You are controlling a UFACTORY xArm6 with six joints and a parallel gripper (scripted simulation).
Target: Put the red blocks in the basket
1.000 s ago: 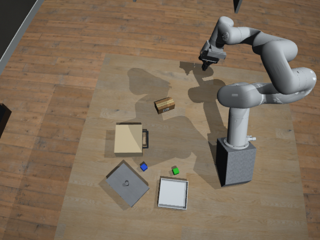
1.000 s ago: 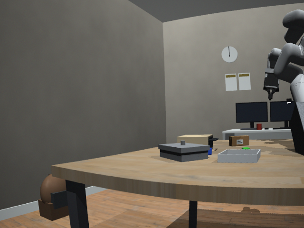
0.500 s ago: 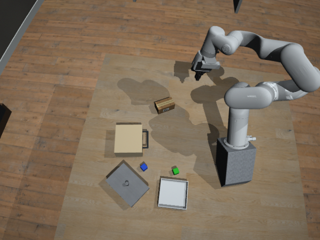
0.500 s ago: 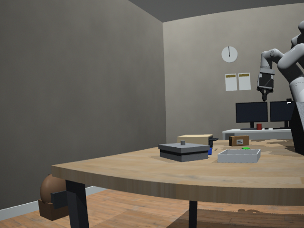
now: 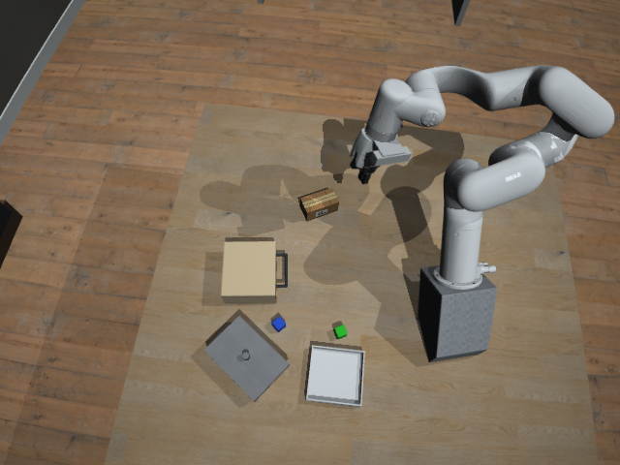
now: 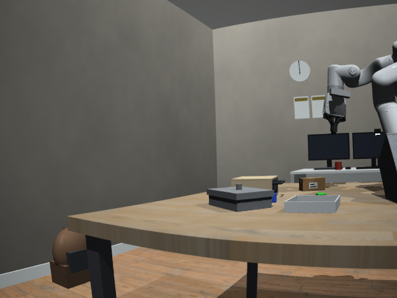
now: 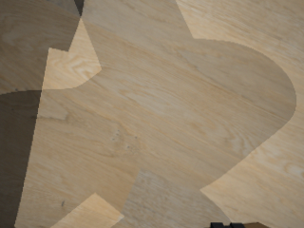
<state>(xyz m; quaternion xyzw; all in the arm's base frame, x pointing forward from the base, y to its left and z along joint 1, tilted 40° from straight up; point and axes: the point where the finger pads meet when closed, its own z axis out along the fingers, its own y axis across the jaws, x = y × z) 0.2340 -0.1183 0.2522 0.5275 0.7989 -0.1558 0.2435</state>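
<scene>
No red block shows in any view. The white basket (image 5: 334, 374) is empty near the front; it also shows in the side view (image 6: 312, 203). The light wooden cabinet (image 5: 248, 268) lies with its dark drawer handle (image 5: 283, 269) close against its body. The grey metal box (image 5: 246, 356) has its lid with a knob on top, seen too in the side view (image 6: 239, 197). My gripper (image 5: 364, 175) is shut and empty, high above the table, to the right of and beyond the cardboard box (image 5: 318, 202). The wrist view shows mostly bare table and shadows.
A blue block (image 5: 278, 324) lies between the cabinet and the metal box. A green block (image 5: 340, 330) lies just behind the basket. The arm's grey base pedestal (image 5: 456, 319) stands at the right. A red cup (image 6: 337, 165) stands on a far desk.
</scene>
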